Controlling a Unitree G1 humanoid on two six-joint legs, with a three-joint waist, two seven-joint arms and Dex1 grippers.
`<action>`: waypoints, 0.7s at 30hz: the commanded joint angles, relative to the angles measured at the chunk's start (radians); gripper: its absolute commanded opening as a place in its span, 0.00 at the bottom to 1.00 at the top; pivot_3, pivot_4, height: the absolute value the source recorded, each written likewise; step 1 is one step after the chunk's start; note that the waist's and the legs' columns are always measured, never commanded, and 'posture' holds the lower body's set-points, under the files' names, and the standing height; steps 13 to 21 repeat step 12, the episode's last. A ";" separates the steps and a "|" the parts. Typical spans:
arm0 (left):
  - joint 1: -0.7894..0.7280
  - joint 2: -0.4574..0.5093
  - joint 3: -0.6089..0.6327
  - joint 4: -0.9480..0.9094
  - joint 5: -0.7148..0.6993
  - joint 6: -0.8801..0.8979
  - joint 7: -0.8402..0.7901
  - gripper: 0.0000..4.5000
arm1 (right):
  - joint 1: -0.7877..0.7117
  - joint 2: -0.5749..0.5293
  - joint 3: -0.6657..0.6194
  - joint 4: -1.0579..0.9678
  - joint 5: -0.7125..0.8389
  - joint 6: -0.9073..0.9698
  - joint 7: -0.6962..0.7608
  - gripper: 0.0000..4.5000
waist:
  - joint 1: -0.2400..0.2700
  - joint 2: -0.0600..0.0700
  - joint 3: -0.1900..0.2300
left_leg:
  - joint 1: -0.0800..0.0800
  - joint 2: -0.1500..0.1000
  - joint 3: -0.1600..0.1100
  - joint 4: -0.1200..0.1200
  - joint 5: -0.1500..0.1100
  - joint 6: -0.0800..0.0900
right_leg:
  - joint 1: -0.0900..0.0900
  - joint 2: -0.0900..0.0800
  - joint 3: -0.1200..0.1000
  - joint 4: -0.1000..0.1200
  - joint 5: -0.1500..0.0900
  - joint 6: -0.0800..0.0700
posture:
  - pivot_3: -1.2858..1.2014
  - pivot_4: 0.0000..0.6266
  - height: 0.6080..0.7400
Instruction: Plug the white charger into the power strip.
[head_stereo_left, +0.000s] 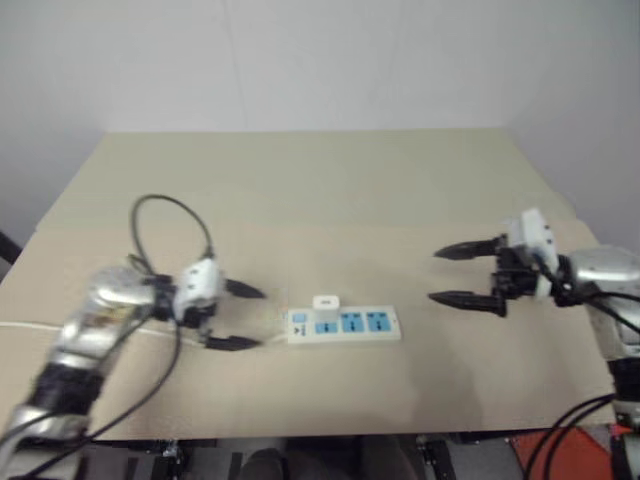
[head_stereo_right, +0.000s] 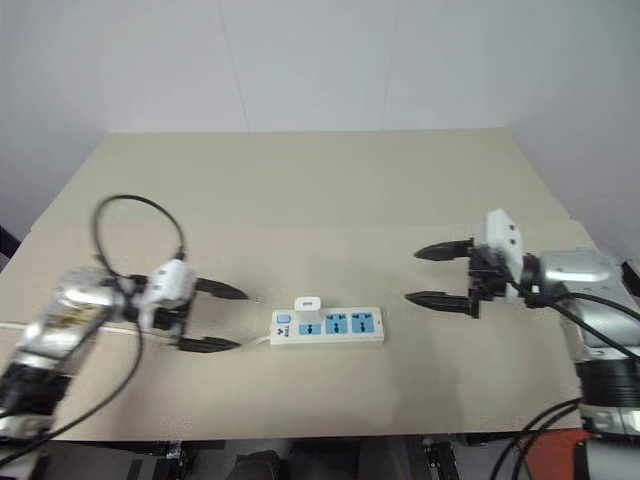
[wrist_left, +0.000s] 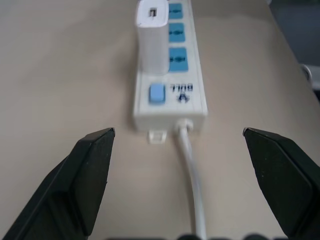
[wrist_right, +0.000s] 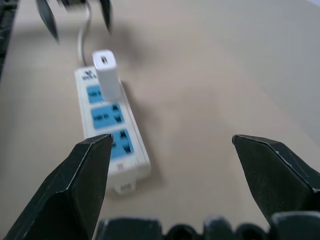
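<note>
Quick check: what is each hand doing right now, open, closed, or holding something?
Left hand: open, holding nothing, beside the power strip's cord end.
Right hand: open, holding nothing, off the strip's far end.

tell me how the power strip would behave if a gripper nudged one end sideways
The power strip lies flat and long on the smooth table, so it would probably slide and pivot, not tip. The upright white charger adds little weight. Its thin cord looks floppy and would likely just trail.
</note>
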 joint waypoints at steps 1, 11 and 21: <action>0.030 0.064 0.133 0.013 -0.045 0.012 0.004 0.99 | 0.026 -0.031 -0.085 0.020 0.024 -0.034 -0.001 1.00 | 0.004 0.000 0.000 | -0.003 -0.001 0.001 0.000 0.000 0.000 | -0.003 -0.001 0.000 0.000 0.000 0.000 | 0.52 0.24 1.00; 0.084 0.033 0.202 -0.008 -0.079 0.044 0.065 0.99 | 0.170 -0.036 -0.183 0.053 -0.021 -0.070 -0.132 1.00 | 0.026 0.001 0.001 | -0.009 0.000 0.001 0.005 0.000 -0.001 | -0.008 0.000 -0.001 0.000 0.001 0.001 | 0.52 0.24 1.00; 0.080 0.026 0.195 -0.023 -0.090 0.056 0.064 0.99 | 0.185 -0.041 -0.191 0.035 -0.017 -0.063 -0.142 1.00 | 0.026 0.001 0.001 | -0.010 0.000 0.001 0.005 0.000 -0.001 | -0.008 0.000 -0.001 0.001 0.001 0.001 | 0.52 0.24 1.00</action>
